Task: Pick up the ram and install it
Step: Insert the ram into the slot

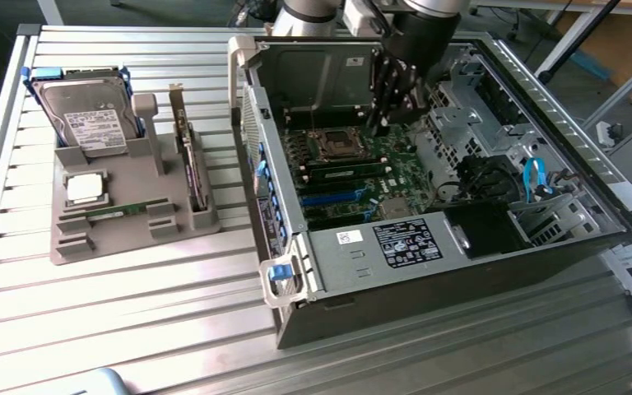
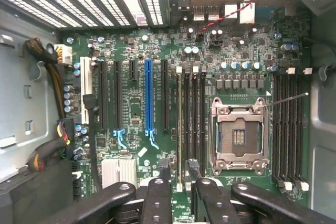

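A thin green ram stick (image 1: 113, 212) lies flat on the grey holder (image 1: 75, 247) at the exterior view's left, far from my gripper. Another narrow green stick (image 1: 345, 171) stands in a memory slot beside the processor socket (image 1: 332, 146) inside the open computer case (image 1: 426, 313). In the wrist view this stick (image 2: 179, 124) shows edge-on in its slot, in line with the gap between my fingertips. My gripper (image 1: 393, 123) (image 2: 178, 167) hangs open above the motherboard (image 2: 136, 114), clear of the stick, with nothing between its fingers (image 2: 164, 174).
The holder also carries a hard drive (image 1: 91, 119), a square silver processor (image 1: 83, 188) and an upright expansion card (image 1: 190, 164). Case walls, a drive cage (image 1: 316, 78) and cables (image 1: 536, 181) ring the motherboard. Several dark memory slots (image 2: 289, 129) stand beyond the open socket (image 2: 237, 137).
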`<move>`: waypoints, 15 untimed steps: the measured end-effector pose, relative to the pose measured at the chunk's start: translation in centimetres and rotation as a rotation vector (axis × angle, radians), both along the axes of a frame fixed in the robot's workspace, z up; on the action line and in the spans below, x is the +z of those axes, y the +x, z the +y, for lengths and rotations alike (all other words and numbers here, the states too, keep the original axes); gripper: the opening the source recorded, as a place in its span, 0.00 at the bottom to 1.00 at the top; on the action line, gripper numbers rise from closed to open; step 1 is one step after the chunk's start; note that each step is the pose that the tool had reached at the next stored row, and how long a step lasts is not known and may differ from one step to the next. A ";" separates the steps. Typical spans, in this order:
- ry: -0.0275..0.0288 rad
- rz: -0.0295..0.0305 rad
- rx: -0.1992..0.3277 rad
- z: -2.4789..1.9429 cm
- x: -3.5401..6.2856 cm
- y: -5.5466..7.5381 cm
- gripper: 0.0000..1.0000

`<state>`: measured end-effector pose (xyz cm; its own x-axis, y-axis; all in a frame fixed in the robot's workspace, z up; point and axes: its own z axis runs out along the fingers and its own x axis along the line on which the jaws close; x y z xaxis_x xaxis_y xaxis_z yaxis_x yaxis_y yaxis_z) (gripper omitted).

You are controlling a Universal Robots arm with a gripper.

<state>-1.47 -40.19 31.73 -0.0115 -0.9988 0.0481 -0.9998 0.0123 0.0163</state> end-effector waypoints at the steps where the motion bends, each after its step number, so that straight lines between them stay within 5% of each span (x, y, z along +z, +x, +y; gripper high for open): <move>1: -0.0010 0.0000 0.000 0.01 0.14 0.0 0.25; 15: -0.0093 0.0000 0.000 0.08 1.59 0.0 0.25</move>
<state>-1.47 -40.11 33.32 -0.0114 -0.9983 0.0574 -0.9998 0.0124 0.0162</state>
